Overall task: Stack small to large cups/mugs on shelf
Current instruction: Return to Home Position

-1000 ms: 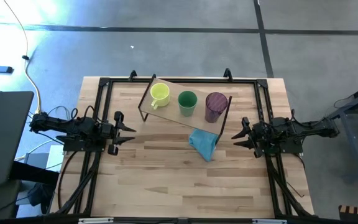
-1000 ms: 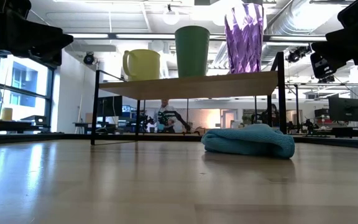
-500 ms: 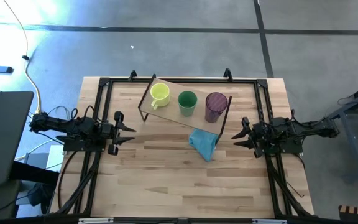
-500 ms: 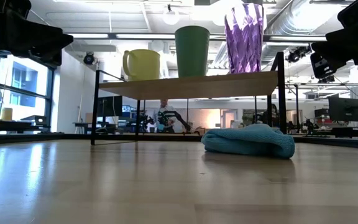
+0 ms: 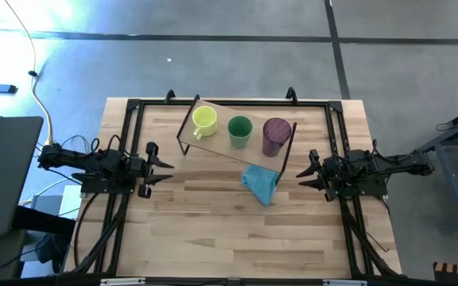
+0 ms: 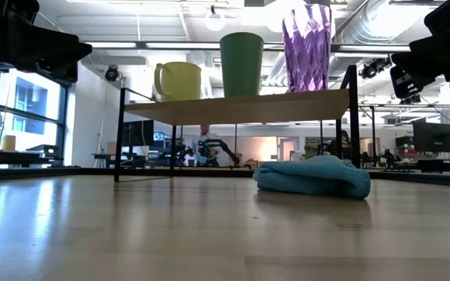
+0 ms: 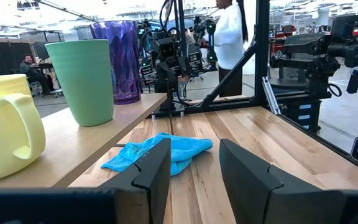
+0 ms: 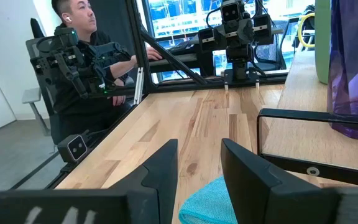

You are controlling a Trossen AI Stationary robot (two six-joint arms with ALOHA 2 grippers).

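grippers: left gripper (image 5: 164, 170) and right gripper (image 5: 303, 176) are parked at opposite edges of the table (image 5: 213, 238), well apart from the shelf (image 6: 241, 106). both are seen spread in the wrist views, with nothing held. stacking is judged done: mug (image 5: 204, 119), green cup (image 5: 239, 129) and tumbler (image 5: 276, 133) are lined up upright on the shelf, shortest to tallest, none touching. only homing is judged left; whether the home pose is fully reached cannot be told. cloth (image 5: 261, 183) is seen on the table just beside the tumbler end of the shelf. hidden: both arms are cut off at the frame edges in the low view, the tumbler is cropped in the right wrist view, and cup bases are not seen from above.
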